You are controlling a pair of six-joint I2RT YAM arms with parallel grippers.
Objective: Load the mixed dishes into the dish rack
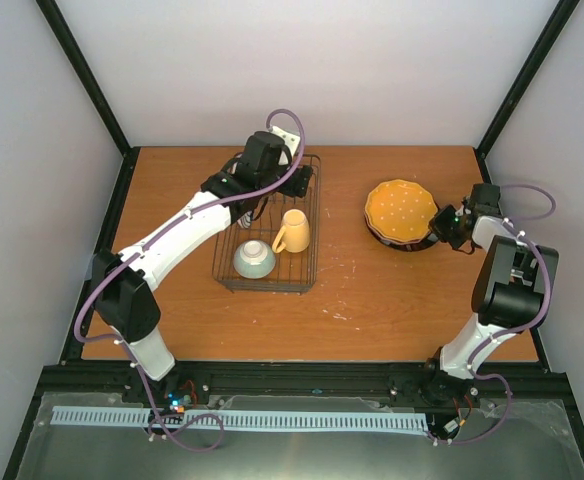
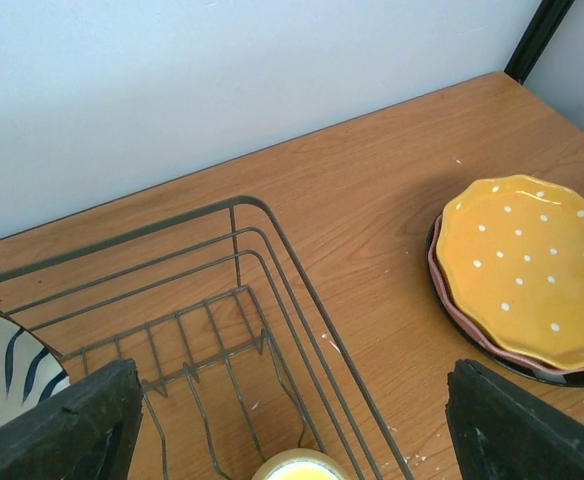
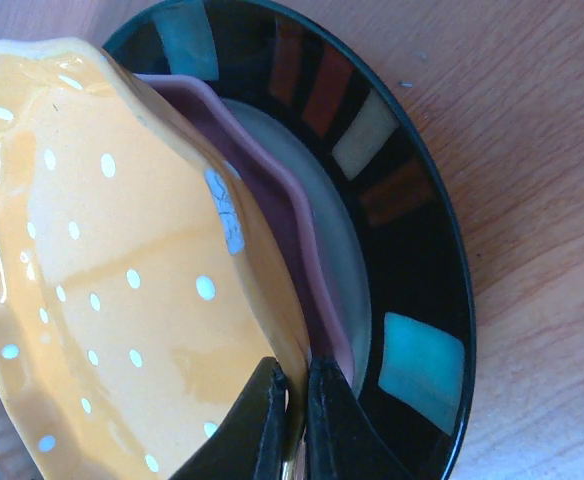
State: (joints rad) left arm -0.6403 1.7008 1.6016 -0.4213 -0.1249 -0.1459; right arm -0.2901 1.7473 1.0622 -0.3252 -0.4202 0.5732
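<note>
The right pincer is pressed together on the rim of the orange-yellow wavy-edged plate with white dots. One finger lies on top of the rim and the other is tucked under it. I think it grabs the edge because a flat plate has nothing else to hold on to.

That plate is on top of a pile on the wooden counter, to the right of the dark wire dish rack and well apart from it. Its pinched side looks tipped up a little off the pink plate under it. At the bottom lies the dark-rimmed plate with coloured patches.

The left pincer hangs over the far end of the rack. Its fingers are spread wide and there is nothing between them.

Inside the rack, the white plate with black stripes stands at the far end. The yellow mug and the small pale blue-green bowl sit nearer to me.

Some things are hard to see. Only the edge of the pink plate shows, and the middle of the bottom plate is mostly covered. From above, the left arm hides much of the striped plate, and the left wrist view cuts it off at the side. I cannot tell how far the orange plate is off the pile.
</note>
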